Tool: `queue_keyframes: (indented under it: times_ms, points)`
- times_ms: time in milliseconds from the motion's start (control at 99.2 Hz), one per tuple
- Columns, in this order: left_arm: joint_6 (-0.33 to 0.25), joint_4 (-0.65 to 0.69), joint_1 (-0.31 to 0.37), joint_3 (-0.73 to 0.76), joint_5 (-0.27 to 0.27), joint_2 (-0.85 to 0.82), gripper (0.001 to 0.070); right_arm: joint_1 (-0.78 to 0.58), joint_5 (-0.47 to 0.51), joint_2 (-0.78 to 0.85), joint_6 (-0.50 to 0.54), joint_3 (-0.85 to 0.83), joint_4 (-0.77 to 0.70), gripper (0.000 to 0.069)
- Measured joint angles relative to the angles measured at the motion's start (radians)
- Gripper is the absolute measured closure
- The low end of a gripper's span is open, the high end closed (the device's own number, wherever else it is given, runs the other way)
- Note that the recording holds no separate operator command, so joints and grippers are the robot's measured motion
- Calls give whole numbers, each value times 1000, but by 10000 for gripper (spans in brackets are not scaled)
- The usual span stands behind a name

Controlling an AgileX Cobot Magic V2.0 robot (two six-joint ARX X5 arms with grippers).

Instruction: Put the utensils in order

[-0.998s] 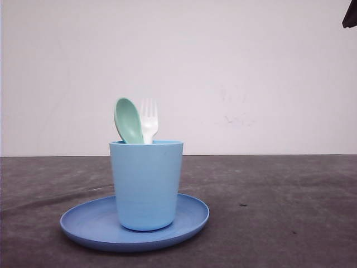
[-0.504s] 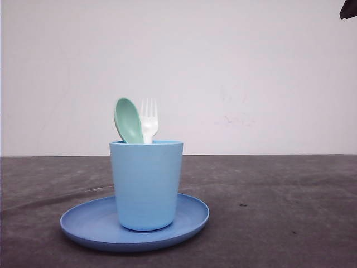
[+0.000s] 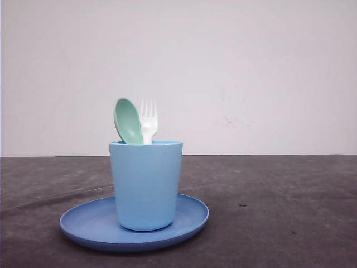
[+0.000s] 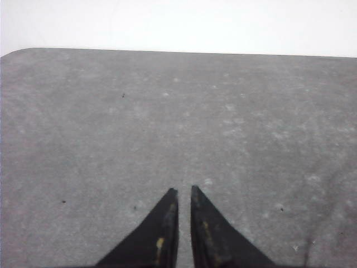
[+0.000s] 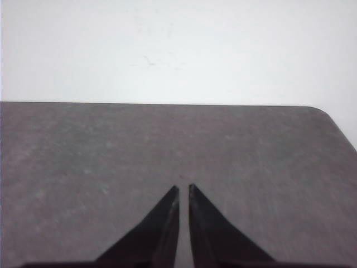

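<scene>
A light blue cup (image 3: 146, 184) stands upright on a blue round plate (image 3: 89, 223), a little left of the middle of the grey table (image 3: 279, 212). Both utensils are in the cup, heads up. The mint-green spoon (image 3: 128, 121) leans left, its oval bowl showing above the rim; the white fork (image 3: 148, 120) stands just beside it on the right, four tines up, the spoon's edge overlapping it slightly. Their handles are hidden inside the cup, so I cannot tell how they rest at the bottom. The plate's near edge is almost cut off by the lower border of the front view.

From the left wrist camera, the left gripper (image 4: 183, 192) hangs over bare table, its two dark fingers nearly together with only a thin slit between the tips, nothing held. The fingers are cut off at the base.

The right gripper (image 5: 183, 189) looks the same from its own wrist camera: tips drawn almost closed, empty, over bare grey surface with the white wall (image 5: 178, 50) behind and the table's rounded corner (image 5: 323, 111) in sight.
</scene>
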Motion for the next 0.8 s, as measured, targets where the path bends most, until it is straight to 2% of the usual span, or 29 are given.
queue_keyframes:
  times_ms: [232, 423, 605, 796]
  points:
    - [0, 0, 0, 0, 0, 0, 695, -8, -1, -312, 0, -291, -93, 659]
    - [0, 0, 0, 0, 0, 0, 695, -8, -1, -533, 0, -446, -122, 659]
    - [0, 0, 0, 0, 0, 0, 695, -8, -6, -537, 0, -502, -96, 659]
    - [0, 0, 0, 0, 0, 0, 695, -8, -14, -537, 0, -535, 9, 659]
